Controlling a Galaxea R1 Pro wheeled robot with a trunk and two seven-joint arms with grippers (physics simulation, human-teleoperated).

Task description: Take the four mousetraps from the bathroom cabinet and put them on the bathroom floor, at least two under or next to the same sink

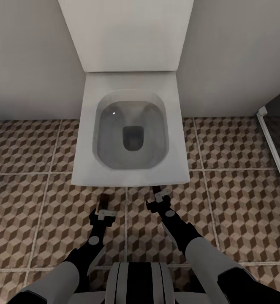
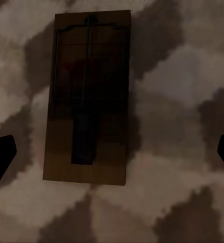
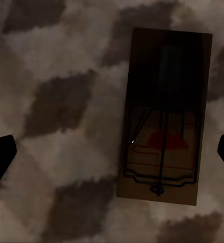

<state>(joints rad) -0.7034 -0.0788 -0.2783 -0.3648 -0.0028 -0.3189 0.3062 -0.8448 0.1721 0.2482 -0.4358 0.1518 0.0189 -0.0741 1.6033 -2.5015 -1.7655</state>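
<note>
A: What did the head camera take in?

B: A square white toilet against a pale wall, with the lid up. The floor around it was tiled in a brown, beige and white cube print.

A: And the arms?

B: Both reached down just in front of the toilet's front edge. The left gripper hung over a small brown mousetrap lying flat on the tiles. The right gripper sat close under the toilet's rim.

A: Were they holding anything?

B: No. In the left wrist camera the two dark fingertips stood far apart at the picture's edges, gripping nothing, and the mousetrap lay flat on the floor between them, touching neither.

A: Same on the right?

B: Much the same. Its fingertips were spread wide and empty, and a second mousetrap lay on the tiles, with a red mark under the wire. It was dim there, so I would only say it seemed to sit nearer one finger than the other.

A: How far apart were the two traps?

B: I couldn't tell.
</note>
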